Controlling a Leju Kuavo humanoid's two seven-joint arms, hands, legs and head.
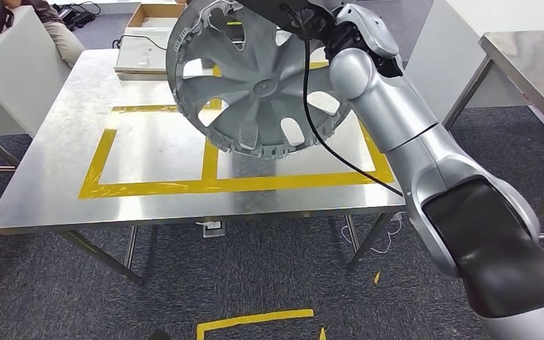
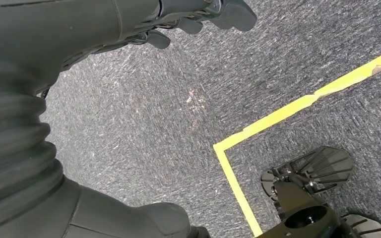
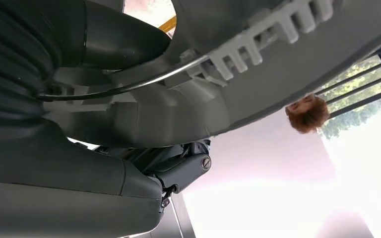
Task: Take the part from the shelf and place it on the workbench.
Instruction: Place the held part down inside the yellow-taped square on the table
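The part, a large grey wheel cover [image 1: 255, 85] with spokes and a ribbed rim, hangs tilted above the middle of the steel workbench [image 1: 49, 163], over its yellow taped rectangles. My right hand [image 1: 316, 27] grips it by the upper rim, with the silver arm reaching in from the lower right. Up close, the rim [image 3: 278, 44] sits clamped between the thick thumb [image 3: 114, 34] and the darker fingers [image 3: 178, 168]. My left hand [image 2: 144, 20] hangs over the grey carpet with its fingers apart and nothing in it.
A flat cardboard box [image 1: 145, 39] lies at the bench's far edge. A seated person [image 1: 53, 25] is at the back left beside a white cabinet [image 1: 0, 78]. Another steel table [image 1: 531, 57] stands at the right. Yellow tape [image 1: 255, 322] marks the floor.
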